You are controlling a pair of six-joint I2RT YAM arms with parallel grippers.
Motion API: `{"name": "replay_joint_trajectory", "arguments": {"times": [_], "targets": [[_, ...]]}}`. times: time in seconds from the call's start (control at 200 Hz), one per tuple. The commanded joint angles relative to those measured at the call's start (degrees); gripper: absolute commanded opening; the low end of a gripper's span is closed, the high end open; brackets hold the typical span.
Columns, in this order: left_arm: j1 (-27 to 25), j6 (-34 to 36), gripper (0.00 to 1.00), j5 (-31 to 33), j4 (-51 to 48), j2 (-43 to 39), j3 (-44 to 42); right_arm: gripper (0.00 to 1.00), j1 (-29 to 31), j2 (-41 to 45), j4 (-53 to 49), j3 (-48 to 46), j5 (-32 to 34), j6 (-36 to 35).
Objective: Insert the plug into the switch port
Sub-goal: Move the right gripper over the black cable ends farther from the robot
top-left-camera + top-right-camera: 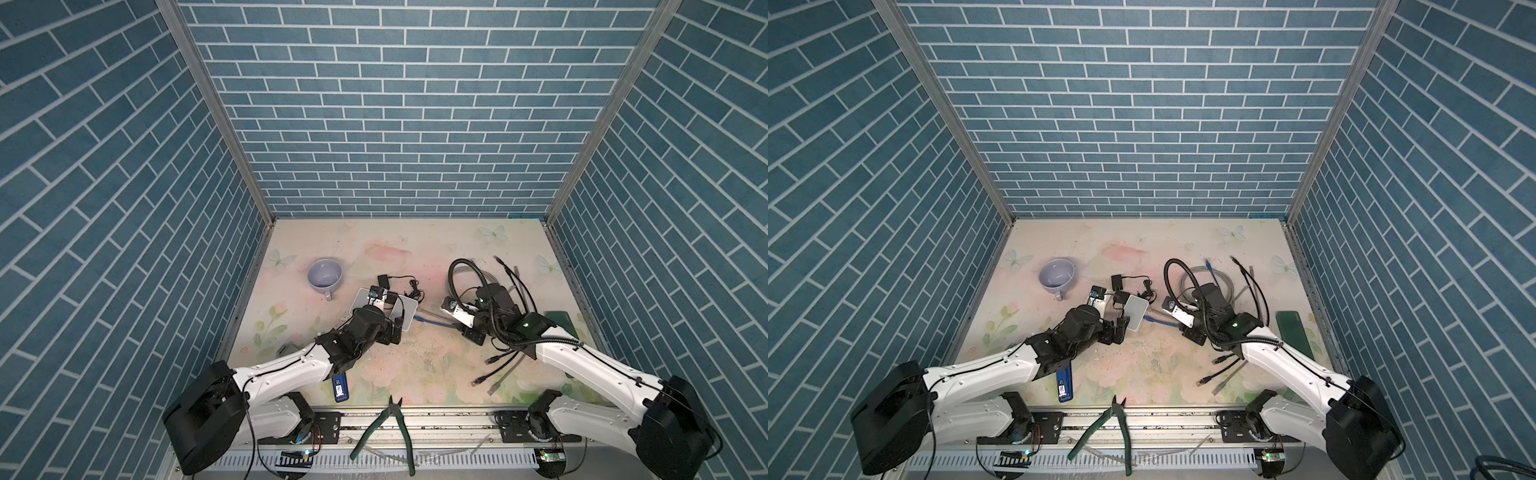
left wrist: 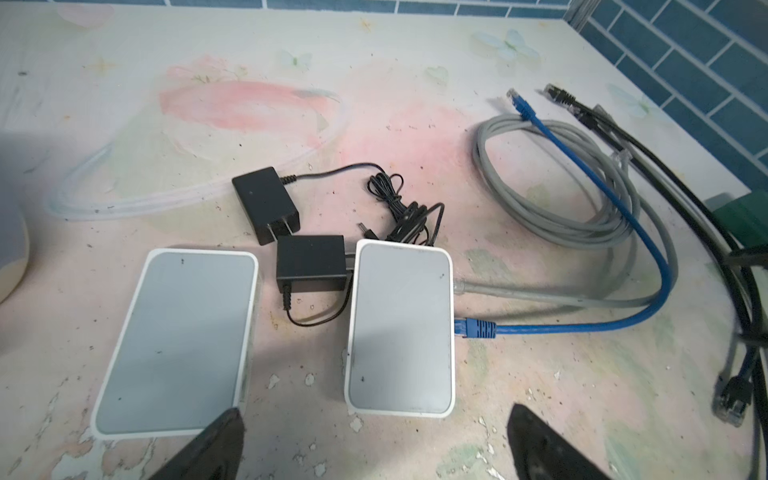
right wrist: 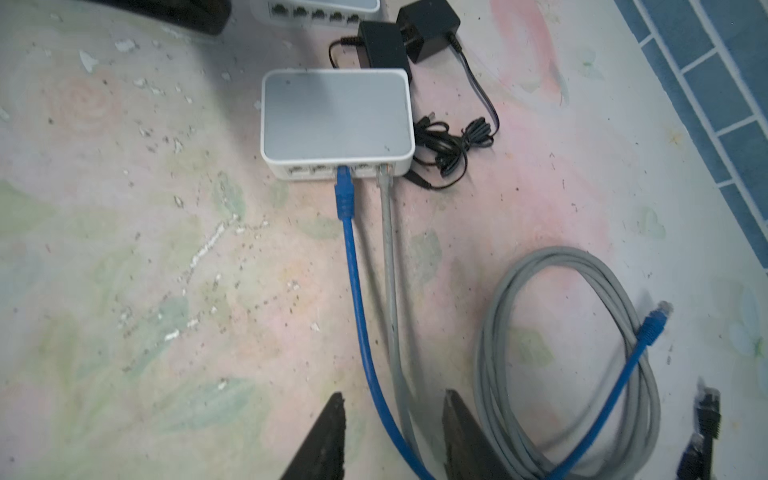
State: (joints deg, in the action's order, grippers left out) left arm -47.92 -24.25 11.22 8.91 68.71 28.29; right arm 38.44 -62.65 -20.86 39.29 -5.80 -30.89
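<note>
My left end effector (image 2: 374,409) stands wide apart at the right-hand white rectangular plastic switch (image 2: 400,328). My right end effector (image 3: 395,394), apart, straddles the blue cable (image 3: 357,291); its blue plug (image 3: 344,195) is seated in that switch.

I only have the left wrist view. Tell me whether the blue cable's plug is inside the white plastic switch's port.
Observer: Right wrist view faces the ports: the blue Ethernet plug sits in one on the white rectangular plastic switch.
Operator: Report the other arm.
Observer: The right fingers stand open, straddling the blue cable and grey cable without pinching.
Operator: Check the other cable's end.
Observer: The grey plug is in too, one free port between.
</note>
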Motion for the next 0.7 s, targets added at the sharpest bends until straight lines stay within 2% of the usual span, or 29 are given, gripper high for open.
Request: {"name": "replay_joint_trajectory", "arguments": {"times": [0.0, 0.14, 0.305, 0.37, 0.695], "targets": [[0.2, 2.3, 1.0, -2.6, 0.5, 1.5, 2.1, 0.4, -2.2, 3.4, -12.3, 2.0, -0.2, -9.8], [0.2, 4.1, 1.0, -3.6, 1.2, 3.2, 2.4, 0.4, -6.2, 4.4, -17.7, 2.0, -0.4, -12.5], [0.1, 6.4, 0.99, -4.4, 2.3, 4.5, 2.5, 0.39, -8.8, -1.5, -25.5, 2.9, 0.4, -17.5], [0.1, 7.1, 1.0, -4.6, 2.6, 5.0, 2.3, 0.39, -9.4, -3.3, -25.9, 2.4, 2.6, -18.9], [0.1, 7.5, 1.0, -4.9, 5.2, 6.2, 0.5, 0.37, -14.3, -5.9, -26.6, 0.6, 3.9, -23.3]]}}
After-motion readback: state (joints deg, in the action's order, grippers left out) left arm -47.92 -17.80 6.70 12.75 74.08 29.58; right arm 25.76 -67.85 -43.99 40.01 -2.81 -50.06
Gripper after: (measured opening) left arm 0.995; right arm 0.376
